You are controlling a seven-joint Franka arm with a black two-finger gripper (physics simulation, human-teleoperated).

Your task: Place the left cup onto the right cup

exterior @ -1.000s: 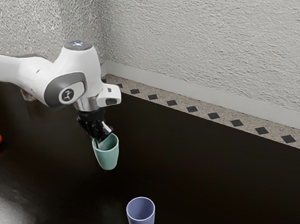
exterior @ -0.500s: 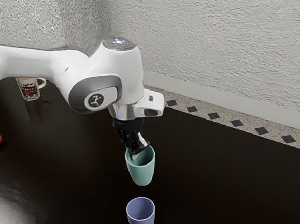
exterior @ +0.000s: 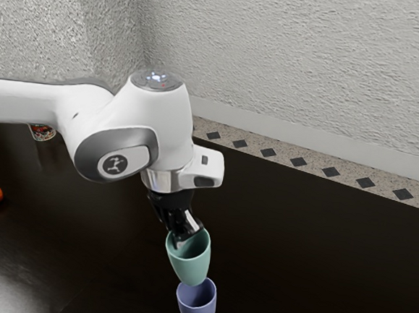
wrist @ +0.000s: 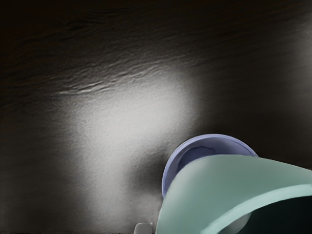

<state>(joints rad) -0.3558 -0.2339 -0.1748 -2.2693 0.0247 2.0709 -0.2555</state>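
Over the purple cup (exterior: 196,305), pinching the tilted green cup (exterior: 189,261) by its rim with the gripper (exterior: 187,233); probably light, stiff, slick.

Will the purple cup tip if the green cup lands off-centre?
Possibly: the purple cup stands free and narrows downward. The green cup hangs tilted, so rim contact could push sideways. It looks rigid, not floppy.
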